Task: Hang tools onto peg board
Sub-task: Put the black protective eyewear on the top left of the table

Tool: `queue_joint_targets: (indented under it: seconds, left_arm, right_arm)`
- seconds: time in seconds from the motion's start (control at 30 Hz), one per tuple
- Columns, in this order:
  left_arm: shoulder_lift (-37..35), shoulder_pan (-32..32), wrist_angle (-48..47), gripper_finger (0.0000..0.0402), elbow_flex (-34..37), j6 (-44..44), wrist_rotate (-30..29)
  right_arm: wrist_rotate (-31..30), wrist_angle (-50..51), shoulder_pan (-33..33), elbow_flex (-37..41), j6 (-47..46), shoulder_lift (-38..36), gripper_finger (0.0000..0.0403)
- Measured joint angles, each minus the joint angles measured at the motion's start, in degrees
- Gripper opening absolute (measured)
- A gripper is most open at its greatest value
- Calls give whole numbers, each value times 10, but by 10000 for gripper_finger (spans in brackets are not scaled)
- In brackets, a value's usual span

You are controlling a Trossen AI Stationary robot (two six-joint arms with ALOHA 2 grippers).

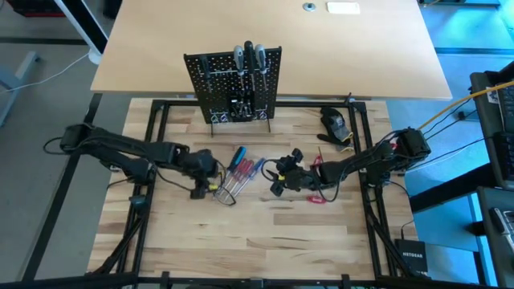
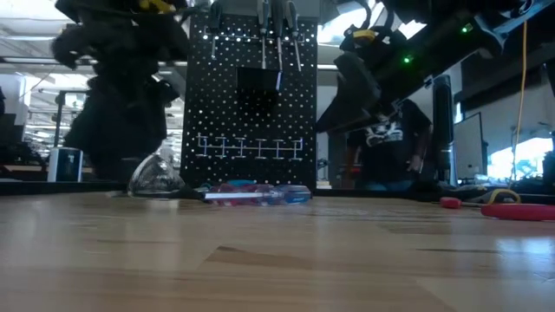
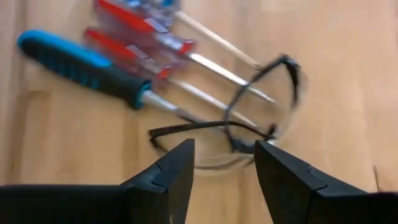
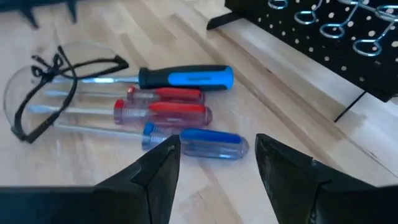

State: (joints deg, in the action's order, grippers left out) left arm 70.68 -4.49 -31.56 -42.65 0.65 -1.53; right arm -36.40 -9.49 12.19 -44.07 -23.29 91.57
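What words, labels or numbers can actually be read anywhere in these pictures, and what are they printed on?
"NETGEAR": white lettering on the small black box beside the table's right edge, in the high view.
White print on the dark shirt of the person behind the table, low view: too blurred to read.
Blue-and-black-handled screwdriver: no readable marking.
Black perforated metal peg board: no lettering visible.

"NETGEAR" in white on the small black box (image 1: 412, 255) at the table's right edge.

Overhead, table-level and wrist views share screwdrivers (image 1: 241, 167).
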Motion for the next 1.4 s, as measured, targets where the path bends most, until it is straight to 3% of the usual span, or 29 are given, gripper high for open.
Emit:
queue_joint_targets:
  seconds: [0.37, 0.63, 0.9, 1.4]
  left_arm:
    - [29, -61, 108, 156, 0, -63, 16]
    - [113, -60, 111, 156, 0, -62, 25]
    - [154, -61, 113, 155, 0, -49, 54]
    - [150, -61, 109, 9, 1, -71, 55]
  right_arm:
    - [0, -10, 2, 0, 2, 0, 209]
    - [17, -6, 2, 0, -3, 0, 209]
    - [17, -6, 2, 0, -4, 0, 209]
    - [17, -6, 2, 0, -4, 0, 209]
